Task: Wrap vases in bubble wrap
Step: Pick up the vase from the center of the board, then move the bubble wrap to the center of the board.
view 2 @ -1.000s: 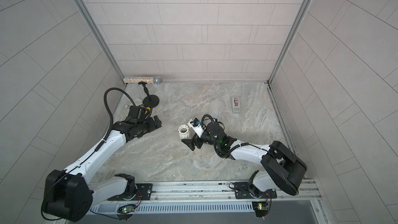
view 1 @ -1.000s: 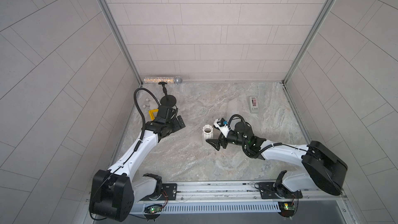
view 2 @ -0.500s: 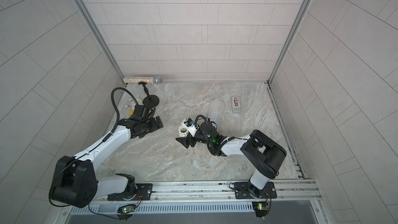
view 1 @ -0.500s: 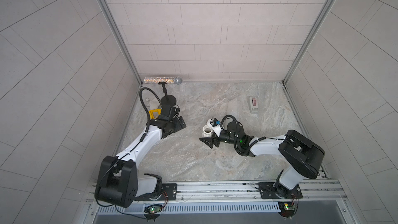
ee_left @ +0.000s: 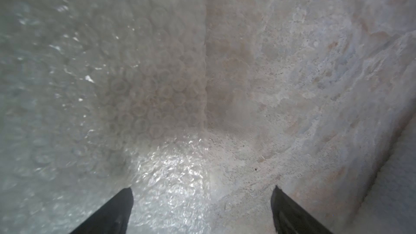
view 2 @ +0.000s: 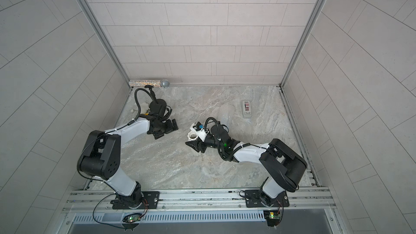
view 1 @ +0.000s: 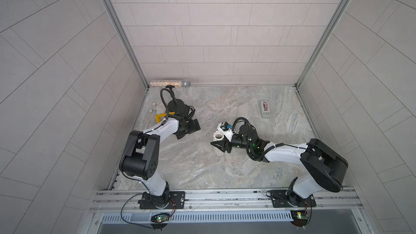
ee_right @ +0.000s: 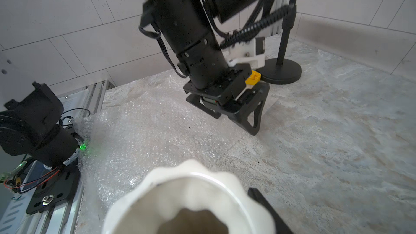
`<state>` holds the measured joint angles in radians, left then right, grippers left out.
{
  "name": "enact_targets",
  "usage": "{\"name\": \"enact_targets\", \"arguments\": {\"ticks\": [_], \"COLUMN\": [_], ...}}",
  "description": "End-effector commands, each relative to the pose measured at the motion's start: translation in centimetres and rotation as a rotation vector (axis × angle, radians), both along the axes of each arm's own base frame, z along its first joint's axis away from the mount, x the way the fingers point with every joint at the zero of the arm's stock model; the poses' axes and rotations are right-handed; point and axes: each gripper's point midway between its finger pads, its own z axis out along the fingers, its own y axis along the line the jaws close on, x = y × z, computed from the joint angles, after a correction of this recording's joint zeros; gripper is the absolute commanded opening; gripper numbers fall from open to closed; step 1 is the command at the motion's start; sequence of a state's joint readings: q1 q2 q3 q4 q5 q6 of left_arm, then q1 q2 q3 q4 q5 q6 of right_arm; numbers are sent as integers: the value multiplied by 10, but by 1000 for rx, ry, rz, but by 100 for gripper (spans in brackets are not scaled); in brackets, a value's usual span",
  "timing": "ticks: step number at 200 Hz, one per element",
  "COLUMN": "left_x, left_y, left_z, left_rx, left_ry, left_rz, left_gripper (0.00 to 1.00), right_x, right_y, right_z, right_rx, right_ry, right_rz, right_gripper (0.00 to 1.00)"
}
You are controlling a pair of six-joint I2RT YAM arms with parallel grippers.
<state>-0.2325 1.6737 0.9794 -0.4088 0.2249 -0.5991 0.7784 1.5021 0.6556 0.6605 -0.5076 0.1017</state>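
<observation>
A white vase (view 1: 218, 135) with a scalloped rim stands upright on the marble table, just past the near corner of the bubble wrap (view 1: 180, 160). My right gripper (view 1: 218, 142) has its jaws on either side of the vase. In the right wrist view the vase (ee_right: 189, 199) fills the foreground. One black finger (ee_right: 262, 203) lies close beside its wall and the other is hidden, so contact is unclear. My left gripper (ee_left: 202, 190) is open and hangs low over the far edge of the bubble wrap (ee_left: 101, 86). It holds nothing and shows in both top views (view 2: 166, 129).
A glittery microphone (view 1: 170, 83) lies along the back wall. Its black stand (view 1: 174, 103) and a yellow piece (view 1: 161, 118) sit behind my left arm. A grey tape dispenser (view 1: 265, 108) lies at the back right. Tiled walls enclose three sides.
My right gripper has slid left from beside the white vase until its jaws stand around it, and they have narrowed. The left arm has folded inward, and its gripper has moved a little to the right.
</observation>
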Motion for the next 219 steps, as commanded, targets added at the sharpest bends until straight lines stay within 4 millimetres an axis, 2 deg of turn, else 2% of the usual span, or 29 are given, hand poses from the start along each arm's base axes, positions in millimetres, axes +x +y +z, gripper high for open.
{"name": "enact_targets", "arguments": {"ticks": [1, 33, 50, 69, 89, 116, 139, 147, 165, 185, 203, 216, 219], "left_x": [10, 7, 5, 6, 10, 13, 12, 10, 7, 11, 16, 18, 18], "left_y": [-15, -42, -64, -95, -133, -184, -238, -250, -257, -247, -223, -196, -188], "left_z": [-3, -14, -15, -10, -6, -7, 5, 11, 25, 55, 88, 109, 109], "left_rx": [-20, -22, -35, -56, -74, -100, -154, -164, -172, -177, -138, -125, -119], "left_ry": [-11, 4, -4, -36, -61, -82, -114, -121, -145, -206, -256, -302, -301], "left_rz": [-56, -135, -186, -257, -350, -467, -578, -608, -638, -639, -618, -561, -539], "left_gripper": [100, 100, 100, 100, 100, 100, 100, 100, 100, 100, 100, 100, 100], "right_x": [4, 9, 15, 23, 23, 16, 11, 9, 7, 2, -3, -7, -9], "right_y": [-11, -38, -62, -92, -114, -127, -129, -130, -133, -133, -130, -125, -123], "right_z": [61, 80, 92, 95, 96, 96, 100, 101, 105, 107, 110, 107, 108], "right_rx": [59, 31, 47, 27, -7, -78, -109, -117, -132, -162, -180, -231, -240], "right_ry": [-112, -58, -34, 4, 36, 58, 81, 85, 110, 143, 163, 170, 168], "right_rz": [-39, -112, -197, -306, -357, -379, -370, -368, -377, -367, -353, -346, -343], "right_gripper": [35, 34, 32, 29, 27, 25, 23, 23, 22, 20, 20, 21, 21]}}
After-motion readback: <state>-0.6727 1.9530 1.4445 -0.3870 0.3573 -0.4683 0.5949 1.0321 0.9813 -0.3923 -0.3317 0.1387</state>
